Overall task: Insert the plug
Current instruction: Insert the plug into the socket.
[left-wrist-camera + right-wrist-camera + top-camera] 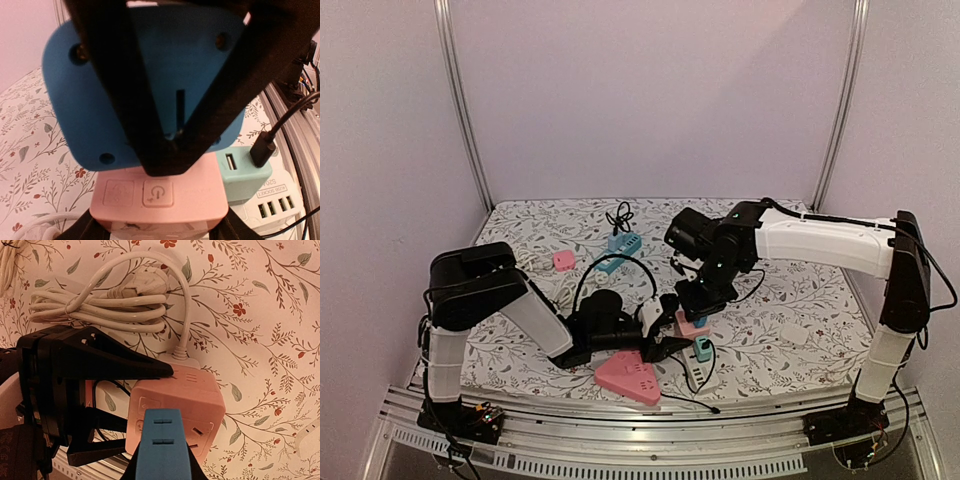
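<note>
While the right tool (pixel 698 300) is pressed together on the blue plug (pixel 80 115), that plug stands directly over the pink cube socket (pixel 157 200); its lower edge meets the cube's top face in the left wrist view; pins hidden, so seating cannot be told.

Plug: flat blue body, rounded corners; three round screw holes visible; one narrow vertical slot in the middle; from the right wrist its edge shows two small rectangular recesses.

Left tool (pixel 157 231) pinches the pink cube socket, one finger on each of two opposite sides.

Cube face: two square buttons, one marked with a power symbol.

Just beside it: one teal USB adapter (pixel 245 175) with one black USB cable (pixel 262 150) plugged in; under that, one white strip (pixel 270 210) printed "USB SOCKET", four USB ports in a row.

Also on the floral counter (pixel 800 330): one pink triangular strip (pixel 628 378); one small pink cube (pixel 563 260); one blue strip (pixel 620 245); one coiled white cord (pixel 100 305).
</note>
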You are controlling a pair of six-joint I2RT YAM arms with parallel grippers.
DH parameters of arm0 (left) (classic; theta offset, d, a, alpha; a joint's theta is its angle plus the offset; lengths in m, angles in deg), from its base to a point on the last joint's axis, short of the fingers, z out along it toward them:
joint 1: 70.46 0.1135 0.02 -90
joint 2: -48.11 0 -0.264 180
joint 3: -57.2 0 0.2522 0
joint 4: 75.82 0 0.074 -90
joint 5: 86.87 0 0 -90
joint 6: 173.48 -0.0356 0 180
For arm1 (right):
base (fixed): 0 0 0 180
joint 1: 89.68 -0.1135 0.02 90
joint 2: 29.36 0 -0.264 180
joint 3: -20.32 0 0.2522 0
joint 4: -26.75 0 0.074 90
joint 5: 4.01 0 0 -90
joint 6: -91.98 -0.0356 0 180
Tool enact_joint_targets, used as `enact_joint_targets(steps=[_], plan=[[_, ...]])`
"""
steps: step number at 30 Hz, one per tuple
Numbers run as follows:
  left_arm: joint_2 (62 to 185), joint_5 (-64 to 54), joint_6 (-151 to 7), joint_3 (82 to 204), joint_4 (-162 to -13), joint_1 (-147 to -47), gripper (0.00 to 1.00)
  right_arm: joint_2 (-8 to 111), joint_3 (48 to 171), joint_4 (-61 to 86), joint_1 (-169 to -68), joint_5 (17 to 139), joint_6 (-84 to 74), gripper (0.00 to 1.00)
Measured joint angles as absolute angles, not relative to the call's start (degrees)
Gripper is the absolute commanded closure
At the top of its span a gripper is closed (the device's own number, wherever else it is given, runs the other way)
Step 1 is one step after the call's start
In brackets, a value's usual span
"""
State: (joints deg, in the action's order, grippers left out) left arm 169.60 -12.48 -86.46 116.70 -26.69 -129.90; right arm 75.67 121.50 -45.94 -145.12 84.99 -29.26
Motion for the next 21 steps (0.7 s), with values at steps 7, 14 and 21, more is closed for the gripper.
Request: enact_joint_targets(steps=[7,14,21], plan=[[169.6,-12.5,-86.5,116.7,-26.7,-129.9,1.00,76.1,121.7,-46.4,-145.4,87.0,-29.3,1.00],[169.6,-12.4,-86.4,116.7,-26.7,-129.9,1.00,78.0,123.8,-48.5,-146.0,89.4,-29.3,1.00],[169.6,-12.4,-86.4,116.7,-26.7,-129.9,1.00,77.2,122.8,-48.7,-145.5,89.9,-29.5,1.00]])
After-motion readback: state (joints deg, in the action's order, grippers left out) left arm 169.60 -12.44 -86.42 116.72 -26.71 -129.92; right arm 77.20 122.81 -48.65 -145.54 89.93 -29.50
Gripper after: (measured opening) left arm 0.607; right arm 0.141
